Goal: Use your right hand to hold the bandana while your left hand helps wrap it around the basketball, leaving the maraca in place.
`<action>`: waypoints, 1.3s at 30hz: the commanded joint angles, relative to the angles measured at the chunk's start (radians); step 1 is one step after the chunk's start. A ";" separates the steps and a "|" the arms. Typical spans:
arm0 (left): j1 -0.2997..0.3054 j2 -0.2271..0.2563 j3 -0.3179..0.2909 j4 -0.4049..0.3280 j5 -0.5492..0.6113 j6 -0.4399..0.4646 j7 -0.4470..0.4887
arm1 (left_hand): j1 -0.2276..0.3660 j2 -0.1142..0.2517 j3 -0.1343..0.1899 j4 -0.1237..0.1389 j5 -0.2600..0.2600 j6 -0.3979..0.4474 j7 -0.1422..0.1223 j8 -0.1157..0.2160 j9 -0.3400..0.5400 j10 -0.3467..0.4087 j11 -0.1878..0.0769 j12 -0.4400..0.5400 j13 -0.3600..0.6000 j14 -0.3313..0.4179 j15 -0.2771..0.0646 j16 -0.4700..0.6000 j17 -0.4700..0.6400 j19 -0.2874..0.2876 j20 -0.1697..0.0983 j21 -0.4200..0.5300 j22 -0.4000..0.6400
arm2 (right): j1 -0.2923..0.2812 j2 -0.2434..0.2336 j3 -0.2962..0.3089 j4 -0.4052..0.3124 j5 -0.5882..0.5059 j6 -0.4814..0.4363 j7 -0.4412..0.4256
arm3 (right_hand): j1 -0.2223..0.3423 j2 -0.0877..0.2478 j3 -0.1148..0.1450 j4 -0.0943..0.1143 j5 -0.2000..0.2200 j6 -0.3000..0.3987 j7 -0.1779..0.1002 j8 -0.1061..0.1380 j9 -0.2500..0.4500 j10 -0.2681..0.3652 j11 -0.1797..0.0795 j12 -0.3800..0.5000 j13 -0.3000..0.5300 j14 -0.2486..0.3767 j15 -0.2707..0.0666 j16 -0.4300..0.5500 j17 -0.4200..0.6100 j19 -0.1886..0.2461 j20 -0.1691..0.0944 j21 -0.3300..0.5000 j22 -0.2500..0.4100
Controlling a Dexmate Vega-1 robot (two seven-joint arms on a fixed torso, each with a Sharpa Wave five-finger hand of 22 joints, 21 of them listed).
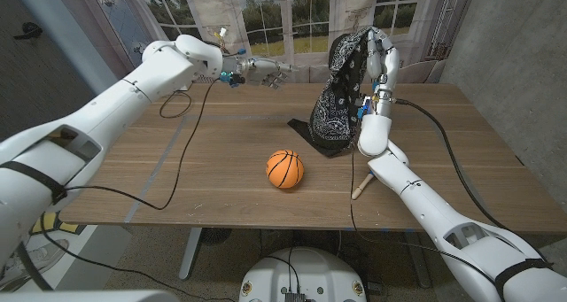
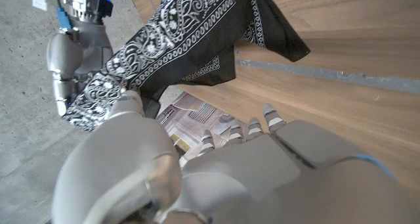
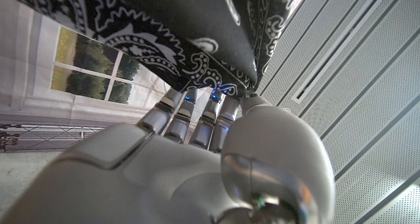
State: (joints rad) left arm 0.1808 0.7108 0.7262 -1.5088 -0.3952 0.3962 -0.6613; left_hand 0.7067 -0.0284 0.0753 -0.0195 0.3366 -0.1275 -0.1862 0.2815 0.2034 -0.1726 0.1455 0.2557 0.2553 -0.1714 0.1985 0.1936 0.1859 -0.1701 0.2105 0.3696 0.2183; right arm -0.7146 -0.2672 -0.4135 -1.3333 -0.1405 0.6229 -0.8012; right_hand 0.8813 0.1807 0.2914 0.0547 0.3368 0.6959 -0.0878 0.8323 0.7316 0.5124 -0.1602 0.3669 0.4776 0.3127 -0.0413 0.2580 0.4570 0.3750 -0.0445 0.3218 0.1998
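Note:
The orange basketball (image 1: 284, 168) sits on the wooden table (image 1: 177, 174) near its front middle. Behind it, my right hand (image 1: 378, 52) is raised high and grips the top of the black paisley bandana (image 1: 335, 107), which hangs down with its lower corner lying on the table. The grip on the bandana (image 3: 164, 27) shows from my right hand (image 3: 197, 152). My left hand (image 1: 266, 69) hovers over the far edge, fingers apart, holding nothing, left of the cloth. From my left hand (image 2: 197, 171) the bandana (image 2: 170, 40) appears just ahead. The maraca's wooden handle (image 1: 360, 188) pokes out beside my right forearm.
A black cable (image 1: 182, 151) loops across the left half of the table from my left arm. A window backdrop stands behind the far edge, and a grey wall (image 1: 514, 54) rises on the right. Another cable runs along my right arm.

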 commanded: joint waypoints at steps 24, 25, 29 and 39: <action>-0.263 -0.545 0.163 1.074 0.136 -0.642 -0.410 | 0.212 0.072 -0.014 -0.080 -0.007 0.560 -0.029 0.129 0.020 0.096 -0.100 0.042 -0.022 -0.050 -0.015 0.008 -0.006 0.080 0.003 -0.002 -0.019 | 0.032 0.055 0.021 0.057 -0.049 0.069 -0.004 | 0.003 -0.005 0.012 0.010 0.006 -0.010 -0.003 0.016 -0.016 0.001 0.006 0.020 0.026 0.017 -0.163 -0.017 0.016 0.001 -0.029 0.011 0.001; -0.260 -0.544 0.157 1.072 0.132 -0.648 -0.414 | 0.221 0.069 -0.019 -0.086 -0.022 0.628 -0.028 0.158 0.032 0.116 -0.111 0.045 -0.023 -0.027 -0.014 0.012 -0.006 0.088 0.002 -0.005 -0.020 | 0.034 0.055 0.021 0.059 -0.052 0.065 -0.008 | 0.003 -0.005 0.012 0.010 0.006 -0.010 -0.002 0.017 -0.017 0.001 0.007 0.021 0.027 0.017 -0.163 -0.017 0.016 0.001 -0.029 0.011 0.001; -0.224 -0.500 0.135 0.961 0.120 -0.610 -0.421 | 0.244 0.066 -0.029 -0.097 -0.060 0.805 -0.002 0.270 0.085 0.171 -0.130 0.054 -0.023 0.012 -0.022 0.011 -0.006 0.108 0.002 -0.012 -0.019 | 0.042 0.057 0.021 0.076 -0.041 0.058 -0.013 | 0.003 -0.006 0.014 0.010 0.006 -0.008 -0.002 0.017 -0.023 0.001 0.008 0.022 0.030 0.020 -0.162 -0.019 0.018 0.001 -0.027 0.012 0.001; -0.089 -0.369 0.074 0.632 0.061 -0.461 -0.320 | 0.367 0.193 0.100 -0.140 -0.135 1.089 0.117 0.312 0.019 0.340 -0.209 0.071 -0.043 0.115 -0.068 0.017 -0.011 0.176 -0.001 -0.005 -0.017 | 0.054 0.054 0.013 0.099 -0.055 0.056 -0.042 | 0.003 -0.009 0.016 0.011 0.006 -0.009 -0.001 0.020 -0.035 0.001 0.008 0.026 0.038 0.023 -0.160 -0.025 0.022 0.001 -0.025 0.014 0.000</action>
State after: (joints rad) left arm 0.0004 0.2718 0.8539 -0.6780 -0.2801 -0.1324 -1.0278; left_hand 1.0385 0.1583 0.1498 -0.1499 0.2030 0.8959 -0.0856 0.5721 0.2259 0.1311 -0.0511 0.3197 0.2137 -0.0794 0.1422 0.2005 0.1742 -0.0101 0.2087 0.3586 0.1980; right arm -0.6729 -0.2137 -0.3950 -1.2572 -0.1844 0.6909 -0.8160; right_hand 0.8773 0.1766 0.3005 0.0637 0.3368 0.6876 -0.0892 0.8441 0.6983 0.5072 -0.1551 0.3900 0.5125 0.3234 -0.0413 0.2360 0.4756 0.3751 -0.0445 0.3293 0.2001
